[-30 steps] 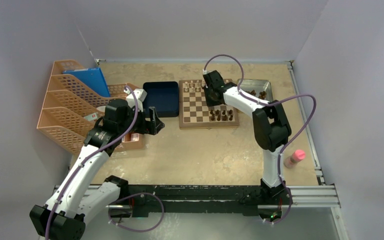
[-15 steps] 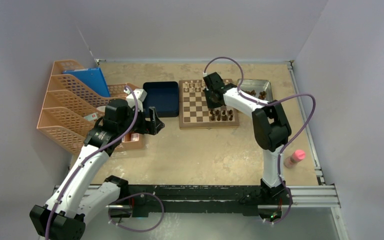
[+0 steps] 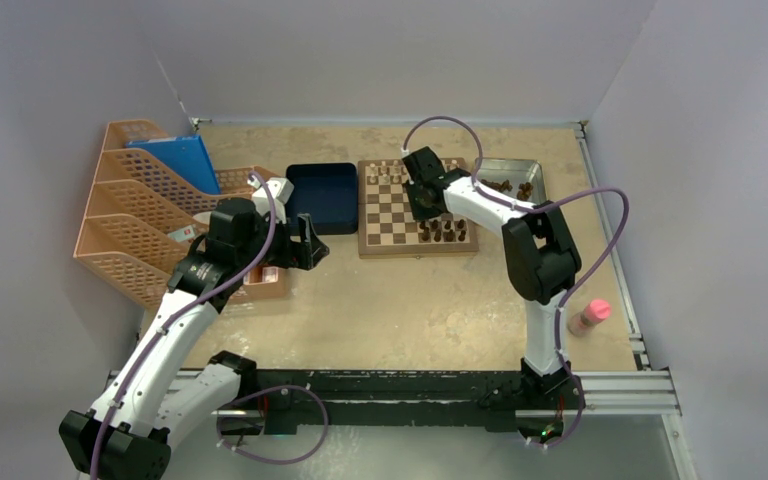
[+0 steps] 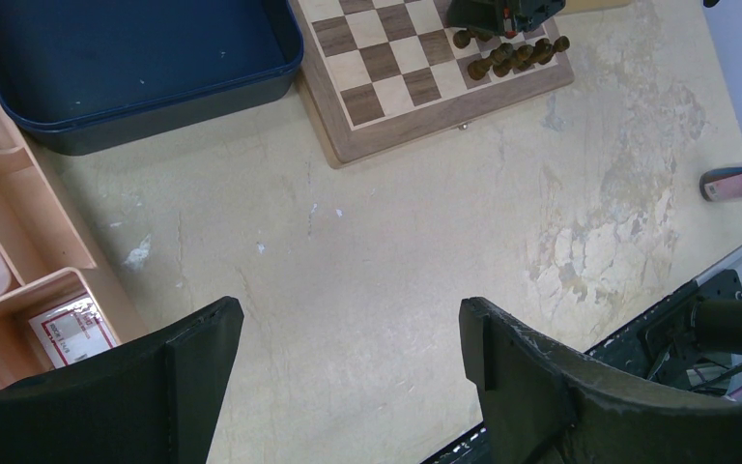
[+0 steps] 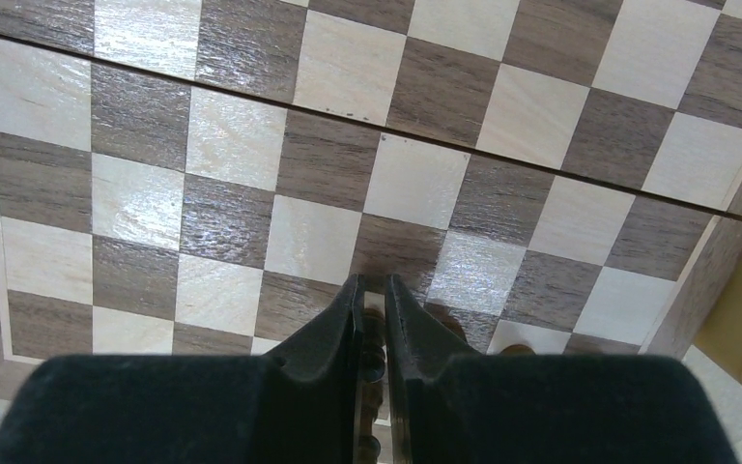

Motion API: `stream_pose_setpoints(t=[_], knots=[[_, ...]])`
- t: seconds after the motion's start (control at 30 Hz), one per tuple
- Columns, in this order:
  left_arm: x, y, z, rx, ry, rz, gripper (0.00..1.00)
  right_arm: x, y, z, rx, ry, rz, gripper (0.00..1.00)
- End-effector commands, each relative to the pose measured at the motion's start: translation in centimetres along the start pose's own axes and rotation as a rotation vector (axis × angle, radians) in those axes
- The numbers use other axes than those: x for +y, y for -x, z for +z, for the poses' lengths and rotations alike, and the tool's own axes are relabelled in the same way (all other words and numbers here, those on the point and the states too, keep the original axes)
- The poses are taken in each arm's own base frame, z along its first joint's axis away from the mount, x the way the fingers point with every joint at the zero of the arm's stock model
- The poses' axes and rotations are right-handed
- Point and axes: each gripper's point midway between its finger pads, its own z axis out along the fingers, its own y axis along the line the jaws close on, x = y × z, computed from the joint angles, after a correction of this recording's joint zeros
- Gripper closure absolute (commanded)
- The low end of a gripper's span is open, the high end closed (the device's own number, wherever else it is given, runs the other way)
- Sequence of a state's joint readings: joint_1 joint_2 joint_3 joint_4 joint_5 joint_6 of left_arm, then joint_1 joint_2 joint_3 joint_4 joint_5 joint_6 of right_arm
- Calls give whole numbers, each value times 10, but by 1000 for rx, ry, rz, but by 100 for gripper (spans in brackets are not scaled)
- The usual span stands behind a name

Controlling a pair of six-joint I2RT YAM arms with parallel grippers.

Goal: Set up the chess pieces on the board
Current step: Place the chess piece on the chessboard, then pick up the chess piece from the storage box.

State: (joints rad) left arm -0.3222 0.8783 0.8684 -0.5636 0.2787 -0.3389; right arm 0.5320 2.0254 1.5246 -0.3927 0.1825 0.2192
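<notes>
The board (image 3: 390, 215) lies at the back middle of the table. A row of dark chess pieces (image 3: 443, 232) stands along its near right edge, and light ones (image 3: 388, 172) line its far edge. My right gripper (image 3: 423, 200) hovers over the board's right half, shut on a dark chess piece (image 5: 374, 358) pinched between its fingers (image 5: 333, 329) above the chequered squares (image 5: 222, 135). My left gripper (image 4: 348, 338) is open and holds nothing, above bare table left of the board (image 4: 386, 68). More dark pieces (image 3: 525, 188) lie in the silver tray.
A dark blue tray (image 3: 322, 195) touches the board's left side. The silver metal tray (image 3: 515, 165) is right of the board. Orange file racks (image 3: 140, 210) fill the left side. A pink bottle (image 3: 590, 316) stands near the right rail.
My right gripper has shifted very slightly toward the near side over the board with the dark piece still held. The left arm has not moved.
</notes>
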Motion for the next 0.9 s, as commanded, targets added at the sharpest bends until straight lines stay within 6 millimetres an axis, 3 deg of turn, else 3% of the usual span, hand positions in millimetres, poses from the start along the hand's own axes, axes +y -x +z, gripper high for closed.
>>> stream_pose_setpoints(t=[0.0, 0.17, 0.5, 0.63, 0.87], knots=[[-1, 6, -2, -30, 1, 12, 17, 2, 8, -3, -16, -5, -3, 84], [-1, 6, -1, -30, 1, 12, 17, 7, 27, -12, -62, 9, 38, 80], [0, 5, -1, -28, 5, 10, 17, -8, 93, -44, -266, -64, 108, 72], [-2, 5, -1, -24, -5, 11, 17, -40, 110, -58, -340, -127, 189, 70], [-4, 4, -1, -23, -15, 12, 17, -130, 127, -79, -453, -312, 357, 68]])
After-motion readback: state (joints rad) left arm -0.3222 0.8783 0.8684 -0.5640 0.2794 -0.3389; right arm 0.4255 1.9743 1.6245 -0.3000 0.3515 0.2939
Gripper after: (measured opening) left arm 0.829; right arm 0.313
